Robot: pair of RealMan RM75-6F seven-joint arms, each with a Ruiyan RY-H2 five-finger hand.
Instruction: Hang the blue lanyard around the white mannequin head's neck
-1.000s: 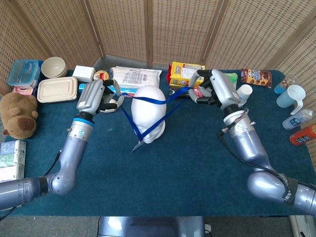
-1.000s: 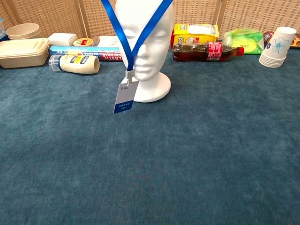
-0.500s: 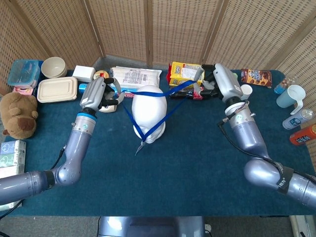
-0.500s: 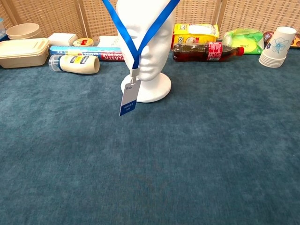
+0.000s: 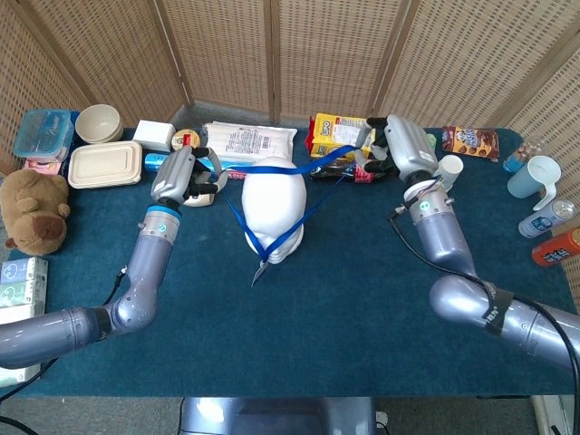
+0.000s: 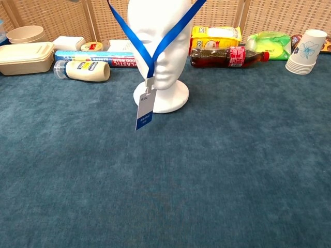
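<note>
We have the blue lanyard looped over the white mannequin head, and its badge dangles nearest us, off the worktop in front of the base. From the badge the two straps climb in a V past the face, one to each side. Just beyond the head's crown the band runs across, taut between our hands. Our left robot hand holds one end of the band, fingers curled on it, just left of the head. Our right robot hand pinches the other end, a little further back and well out to the head's right. So we judge the loop is over the head but not yet settled: it sits high, stretched wide, and both hands must lower and let go before it rests at the neck.

Beyond our left hand, the beige lidded box is closed, contents hidden. Further back, the cream bowl looks empty. Far right of our right hand, the pale blue mug shows nothing we can make out.
</note>
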